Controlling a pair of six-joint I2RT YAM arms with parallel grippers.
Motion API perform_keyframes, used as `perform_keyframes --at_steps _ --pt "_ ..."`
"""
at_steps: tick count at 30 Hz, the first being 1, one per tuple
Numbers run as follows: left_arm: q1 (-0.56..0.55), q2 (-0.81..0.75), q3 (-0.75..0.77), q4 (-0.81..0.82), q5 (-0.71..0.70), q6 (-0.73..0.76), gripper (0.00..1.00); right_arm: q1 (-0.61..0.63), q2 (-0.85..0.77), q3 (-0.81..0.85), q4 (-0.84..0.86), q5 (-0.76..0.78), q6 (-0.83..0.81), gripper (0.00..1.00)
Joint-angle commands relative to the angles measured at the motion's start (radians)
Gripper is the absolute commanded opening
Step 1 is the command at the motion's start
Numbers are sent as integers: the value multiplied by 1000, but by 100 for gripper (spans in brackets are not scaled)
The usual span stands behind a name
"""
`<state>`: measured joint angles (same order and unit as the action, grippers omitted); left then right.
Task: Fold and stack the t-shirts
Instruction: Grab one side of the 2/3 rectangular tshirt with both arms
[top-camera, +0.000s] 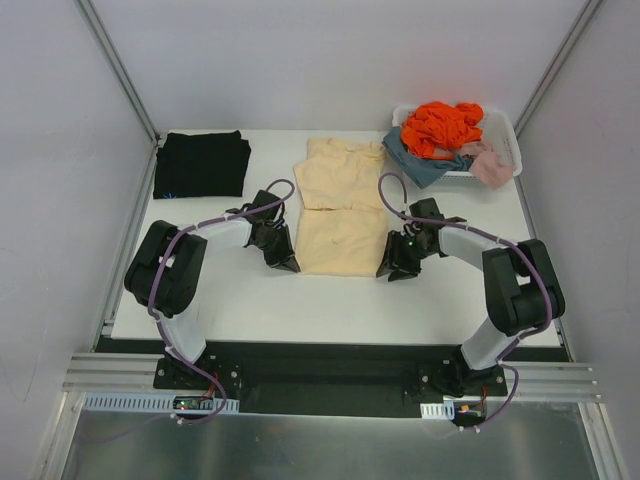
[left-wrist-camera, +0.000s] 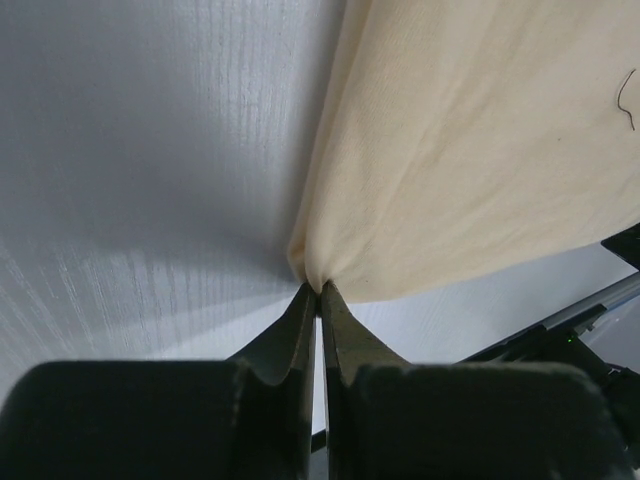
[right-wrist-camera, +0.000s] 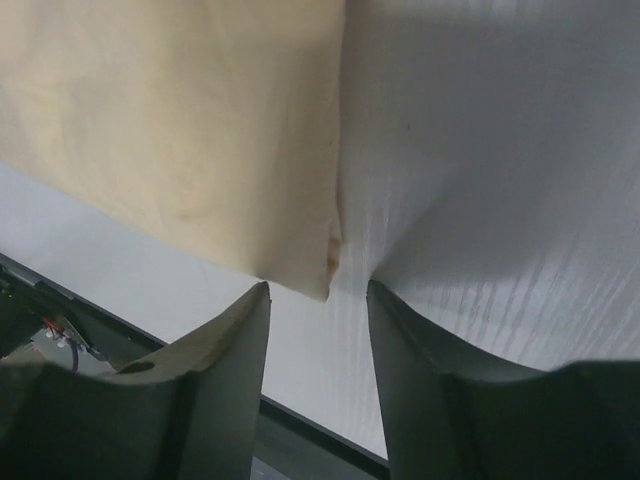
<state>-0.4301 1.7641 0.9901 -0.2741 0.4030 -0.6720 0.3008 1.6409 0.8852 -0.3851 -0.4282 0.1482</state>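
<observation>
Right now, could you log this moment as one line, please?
left pincer: shut on cream shirt corner | right pincer: open, straddling other corner | black shirt: folded, far left

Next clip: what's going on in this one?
Both arms are at the near edge of the cream-yellow t-shirt, which lies mid-table. The left claw is shut on its near left corner; the right claw straddles the near right corner, jaws apart. A black t-shirt lies folded at the far left.
</observation>
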Motion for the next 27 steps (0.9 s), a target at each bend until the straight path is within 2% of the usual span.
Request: perform_keyframes --at_steps 1,11,13,20,27 --pt "7 -45 -7 -1 -16 -23 0 -3 16 -3 26 -32 -2 41" --pt "7 -28 -8 10 -10 -35 0 -2 82 12 98 -84 14 18" --pt "7 -29 -8 10 -9 -35 0 -2 89 12 103 -89 14 2" --pt "4 -95 -82 10 10 -46 0 7 2 -46 48 -115 -12 1" --pt "-32 -280 -306 9 51 -90 0 93 -160 -201 -80 -98 17 1"
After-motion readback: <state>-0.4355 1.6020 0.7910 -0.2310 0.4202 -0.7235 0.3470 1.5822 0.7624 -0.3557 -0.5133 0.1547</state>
